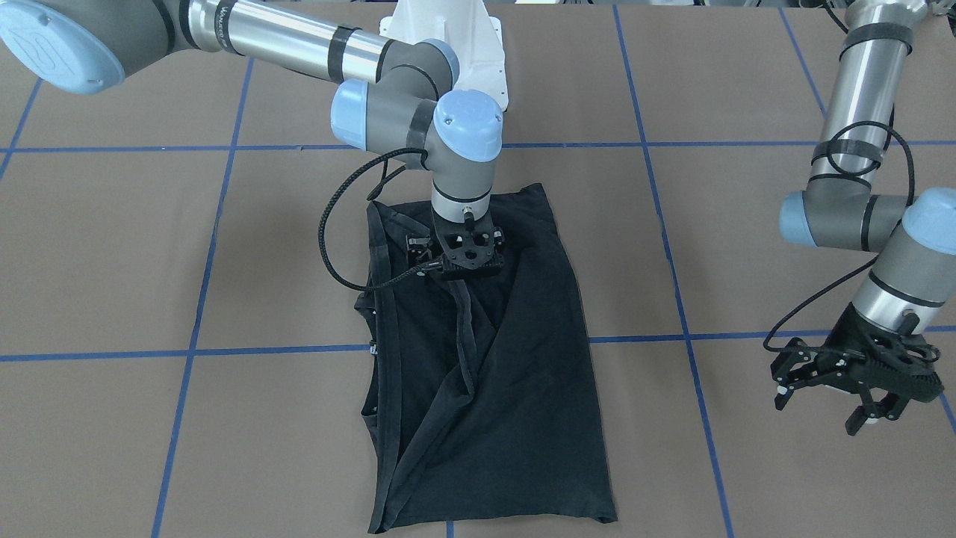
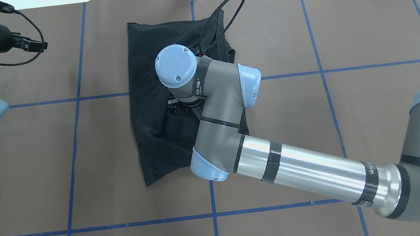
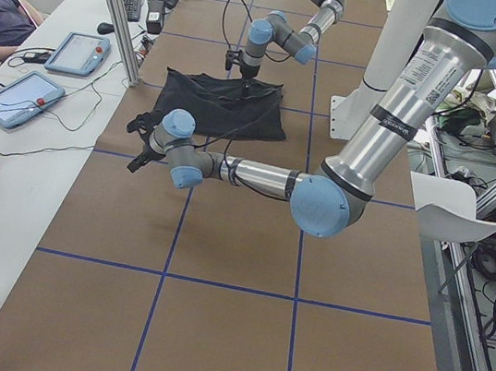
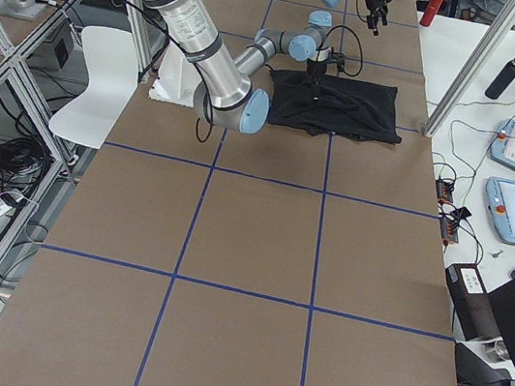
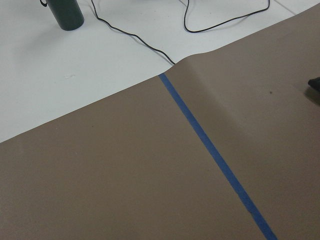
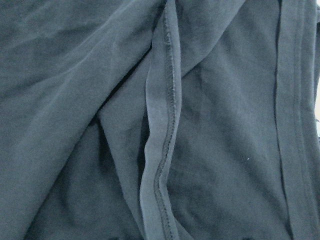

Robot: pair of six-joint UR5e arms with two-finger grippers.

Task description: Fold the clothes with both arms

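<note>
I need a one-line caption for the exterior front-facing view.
Right gripper low over the rumpled black cotton T-shirt; left gripper open, aside, above the brown table.

A black T-shirt (image 1: 515, 403) is laid on the brown counter (image 1: 112, 261), folded lengthwise into a rumpled oblong. Only plain black cloth is shown in the right wrist view, with a stitched hem running down its middle. The right arm (image 1: 299, 41) is stretched over it, and the right gripper (image 1: 469, 261) is pointed straight down onto the cloth, its fingers hidden. The left arm (image 1: 859, 104) is held well aside, the left gripper (image 1: 821, 407) above bare counter with fingers spread.
</note>
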